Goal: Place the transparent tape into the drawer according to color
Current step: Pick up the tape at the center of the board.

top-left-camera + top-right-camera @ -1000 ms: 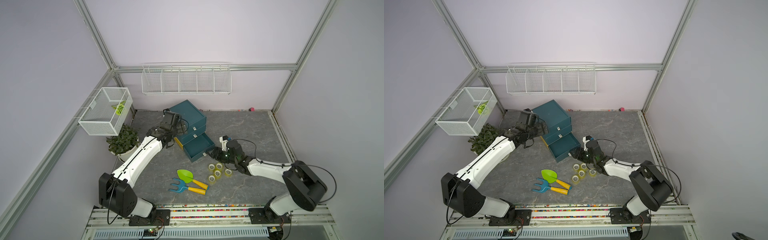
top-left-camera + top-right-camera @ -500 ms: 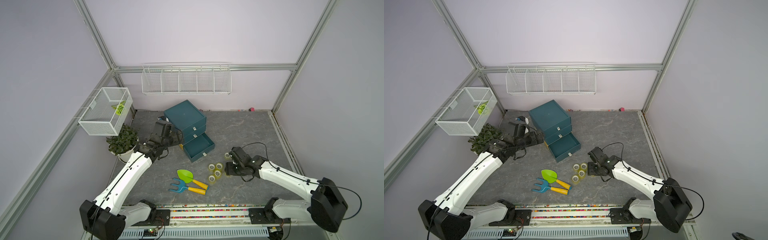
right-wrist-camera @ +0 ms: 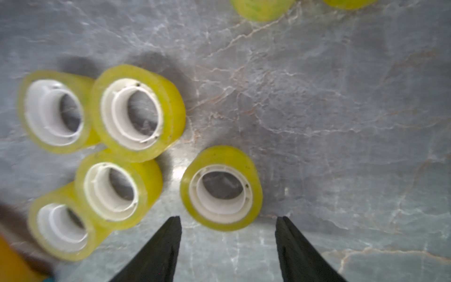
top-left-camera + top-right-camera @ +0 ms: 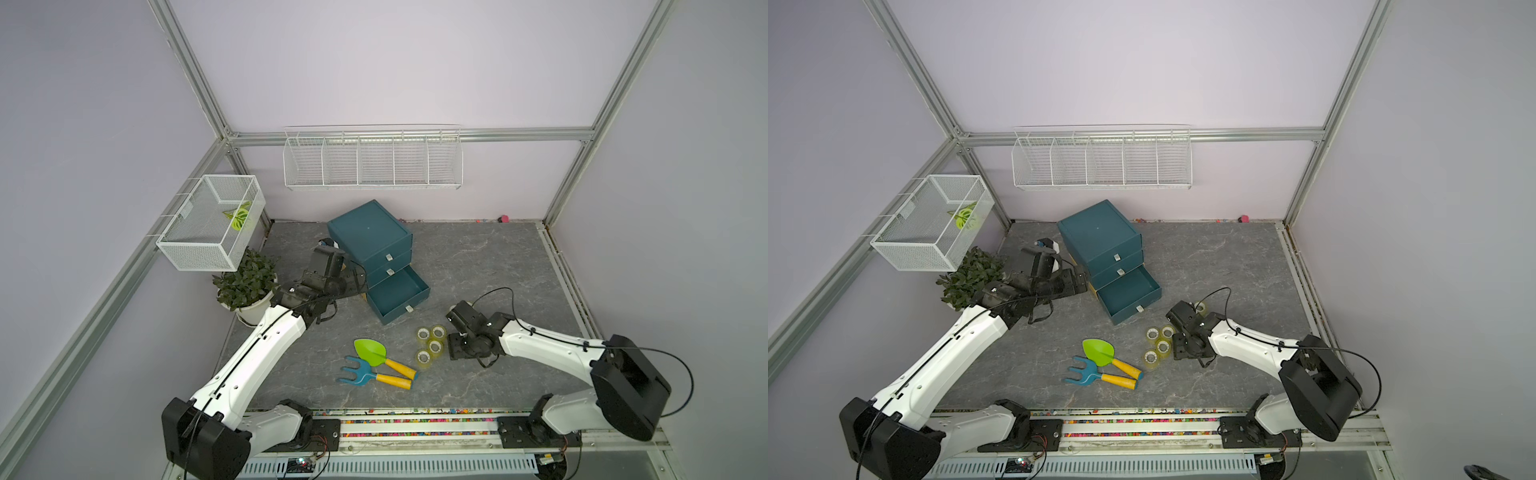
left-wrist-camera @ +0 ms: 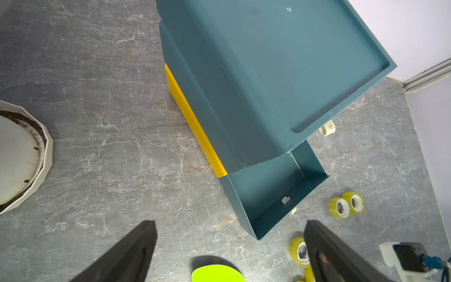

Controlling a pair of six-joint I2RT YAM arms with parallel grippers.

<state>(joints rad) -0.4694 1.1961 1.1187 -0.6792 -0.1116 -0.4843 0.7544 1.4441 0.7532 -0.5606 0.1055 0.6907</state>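
Yellow-green tape rolls (image 4: 430,345) lie clustered on the grey tabletop (image 4: 478,257), just near-right of the open, empty bottom drawer (image 4: 397,291); the right tool (image 3: 228,217) hangs over them, jaws partly apart, holding nothing; the left tool (image 5: 229,222) gapes wide and empty, left of the teal cabinet (image 4: 370,232).
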